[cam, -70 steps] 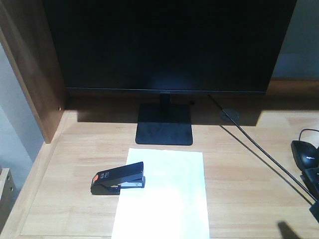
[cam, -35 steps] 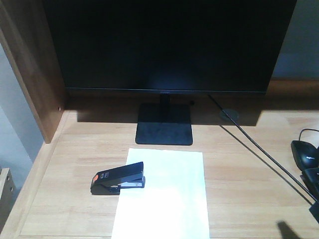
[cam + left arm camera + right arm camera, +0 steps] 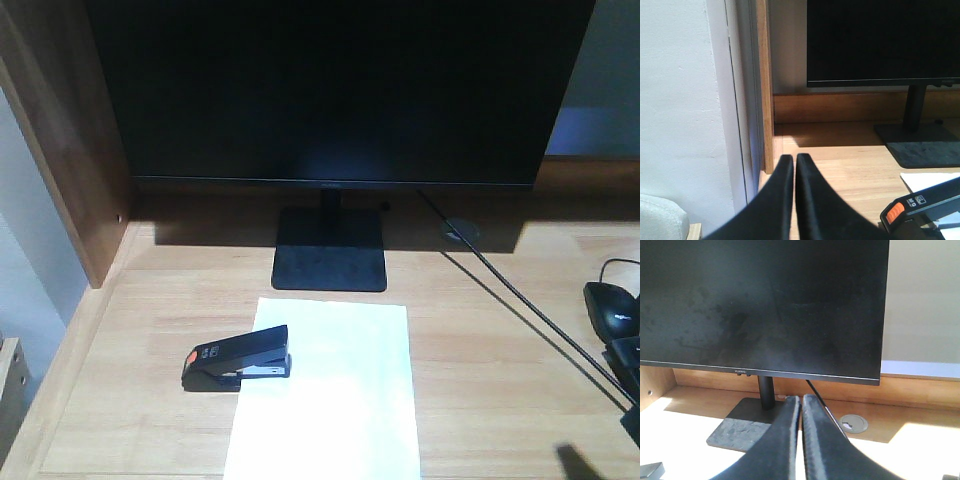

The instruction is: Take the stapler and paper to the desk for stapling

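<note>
Wood-grain desk (image 3: 150,400) fills the scene, with a dark monitor (image 3: 340,90) marked HUAWEI on its lower bezel. Black wedge stapler (image 3: 237,358), orange patch on top, lies on the left edge of the white paper (image 3: 335,400), long axis left-right, mouth toward the sheet. Left end effector (image 3: 792,200) and right end effector (image 3: 801,440) both show fingers pressed together, holding nothing. A mouse (image 3: 610,310) sits far right.

Office: monitor (image 3: 335,90), mouse (image 3: 612,310), stapler (image 3: 237,358) on wooden desk (image 3: 480,370).
</note>
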You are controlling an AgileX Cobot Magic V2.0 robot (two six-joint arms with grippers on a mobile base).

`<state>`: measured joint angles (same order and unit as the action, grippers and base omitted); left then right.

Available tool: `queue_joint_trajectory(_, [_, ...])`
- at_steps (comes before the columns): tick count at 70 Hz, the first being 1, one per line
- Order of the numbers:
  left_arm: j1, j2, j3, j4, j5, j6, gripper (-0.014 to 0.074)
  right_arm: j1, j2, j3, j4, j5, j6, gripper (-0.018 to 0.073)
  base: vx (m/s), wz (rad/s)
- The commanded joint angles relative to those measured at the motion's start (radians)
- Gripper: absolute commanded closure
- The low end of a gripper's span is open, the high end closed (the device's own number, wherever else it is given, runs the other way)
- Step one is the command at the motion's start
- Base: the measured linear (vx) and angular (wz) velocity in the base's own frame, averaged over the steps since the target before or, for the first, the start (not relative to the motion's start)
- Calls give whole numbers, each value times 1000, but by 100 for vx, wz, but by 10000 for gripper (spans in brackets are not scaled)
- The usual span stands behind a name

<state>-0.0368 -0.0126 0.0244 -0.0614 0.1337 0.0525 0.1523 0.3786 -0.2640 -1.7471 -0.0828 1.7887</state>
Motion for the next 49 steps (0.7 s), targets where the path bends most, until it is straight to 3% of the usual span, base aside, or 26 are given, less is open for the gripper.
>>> queue_joint_trajectory(1, [-1,-16,11,-9,-73,-9,603,-2,4,-30,-50,13,-7,564,0,0])
queue_joint_trajectory(39, [-1,-16,11,-9,-73,-9,603,-2,4,-30,-33,17,-14,564,0,0])
queue_joint_trajectory(44, [-1,-16,11,-9,-73,-9,603,-3,4,-30,20,17,-64,564,0,0])
queue_joint_trajectory(49, [-1,-16,11,-9,-73,-9,603,-4,4,-30,138,22,-188,564,0,0])
